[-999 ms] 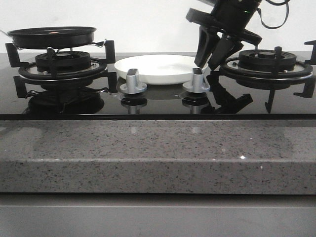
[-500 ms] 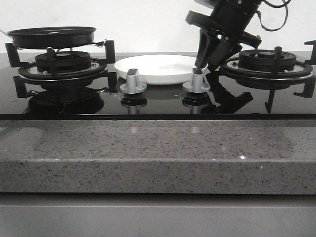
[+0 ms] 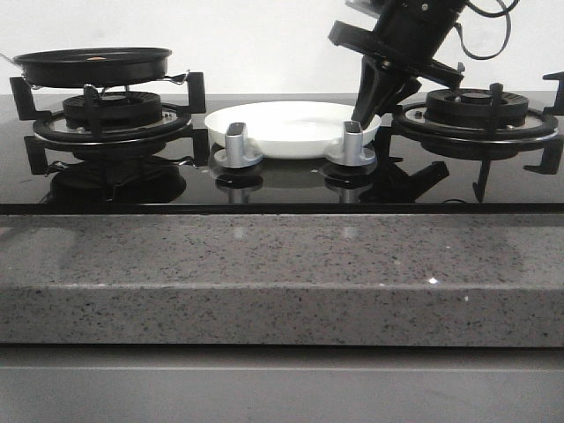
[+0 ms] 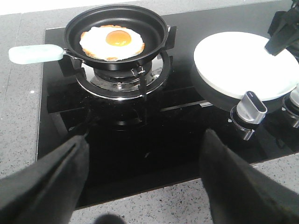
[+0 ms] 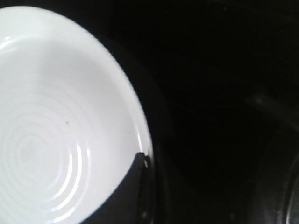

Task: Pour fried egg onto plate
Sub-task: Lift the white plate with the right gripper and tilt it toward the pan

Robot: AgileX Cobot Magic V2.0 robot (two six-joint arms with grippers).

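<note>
The right claw [image 3: 368, 110] points down at the right rim of the plate [image 3: 291, 123], its fingers pressed on that rim: the right wrist view shows a dark fingertip [image 5: 135, 186] lying over the plate's edge. I judge it to be pinching the plate, which looks slightly raised off the black stove top [image 3: 282, 185], though that is hard to be sure of. Its arm slopes up and to the right, out of the front view.

The left claw [image 4: 145, 186] hangs spread and empty above the stove's near edge, well apart from the pan [image 4: 116, 35].

The egg [image 4: 112, 41] lies flat in the pan on the left burner [image 4: 119, 74], so the pour itself has not begun. The plate is bare. Left to do: take the pan's handle [image 4: 35, 52], bring it over the plate, tip.
</note>
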